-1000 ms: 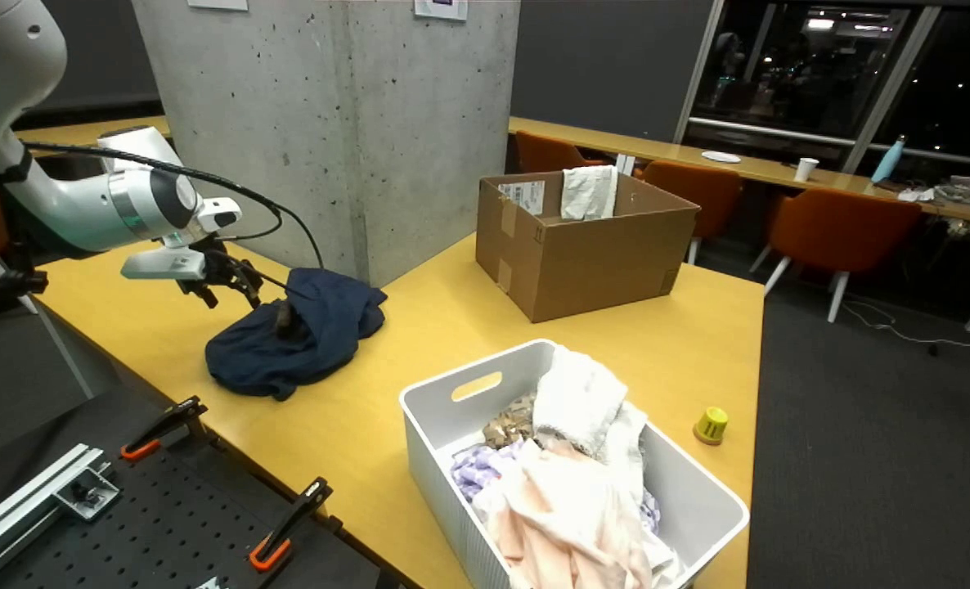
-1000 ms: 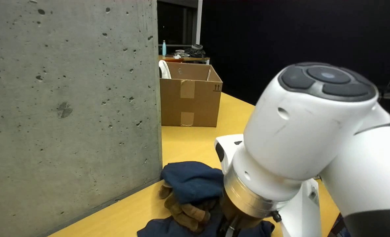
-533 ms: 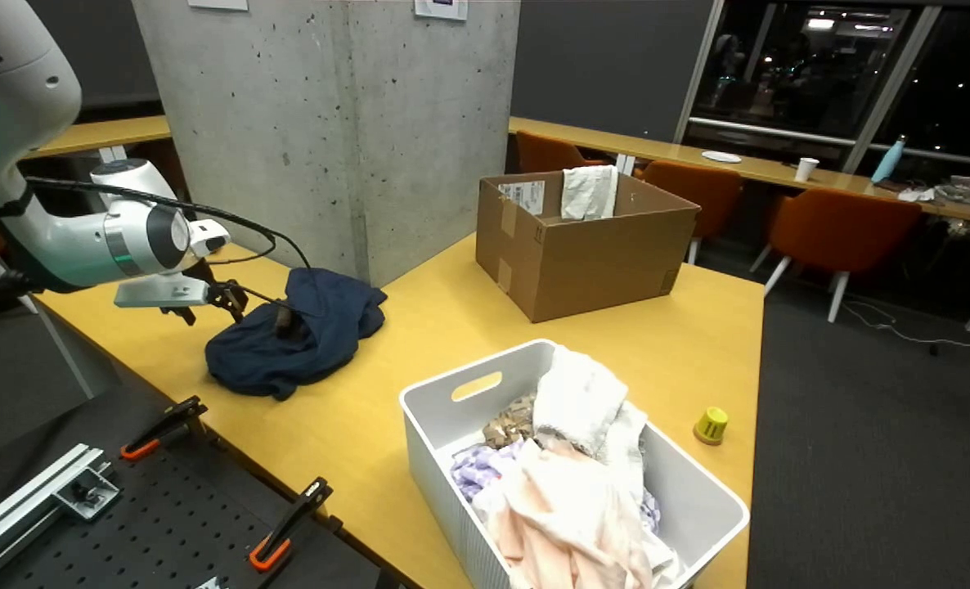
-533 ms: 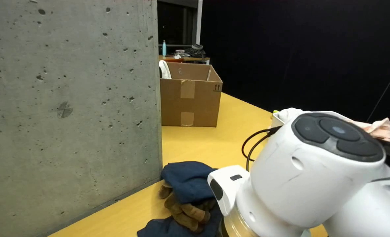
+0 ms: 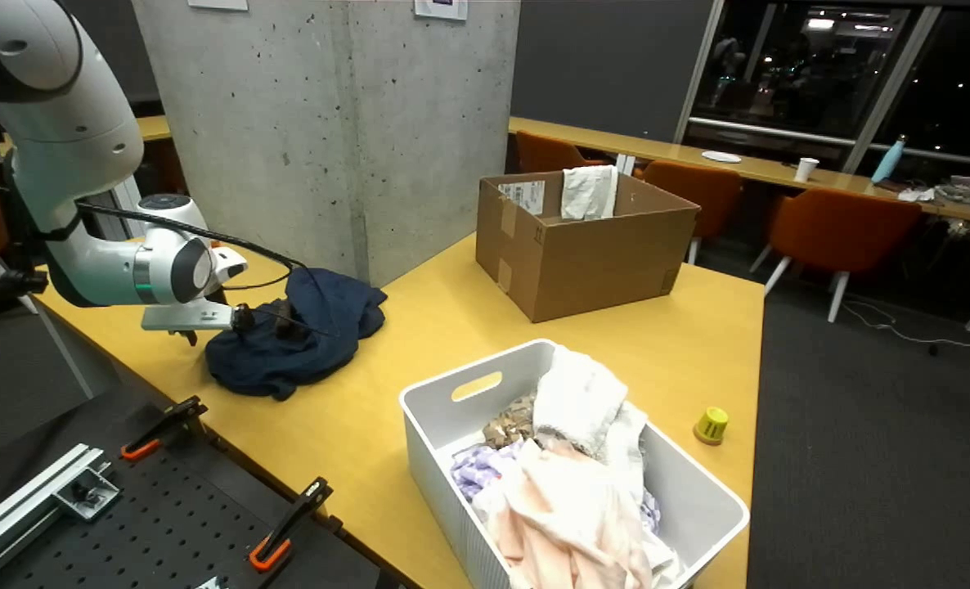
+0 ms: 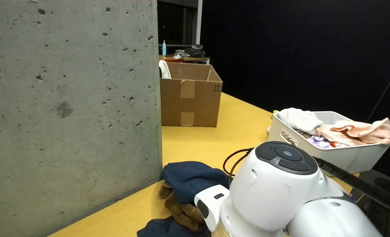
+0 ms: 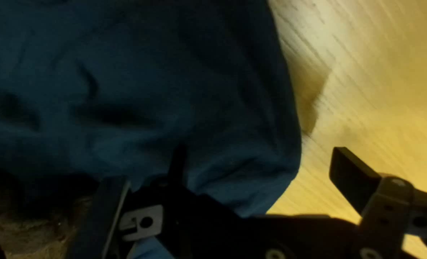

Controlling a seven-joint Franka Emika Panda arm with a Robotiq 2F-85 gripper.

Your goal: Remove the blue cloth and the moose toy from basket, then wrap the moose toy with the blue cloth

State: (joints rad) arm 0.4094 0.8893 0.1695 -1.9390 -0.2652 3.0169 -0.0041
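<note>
Hand point(image 7: 228, 167) spread wide in wrist view: 8 o'clock finger over cloth point(image 7: 145, 72), 4 o'clock finger over worktop point(image 7: 372, 90). In an exterior view, cloth bunched on worktop, 10 o'clock from basket point(image 5: 442, 495). Moose point(image 6: 185, 217) between cloth folds, partly covered.

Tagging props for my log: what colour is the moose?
Brown. The moose shows best in an exterior view, partly under the cloth.

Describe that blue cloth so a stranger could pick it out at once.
Start at the tall concrete pillar and drop to the yellow table at its foot. There a crumpled blue cloth lies partly over a brown toy. Its dark colour sets it apart from the white cloth and peach cloth in the basket.
</note>
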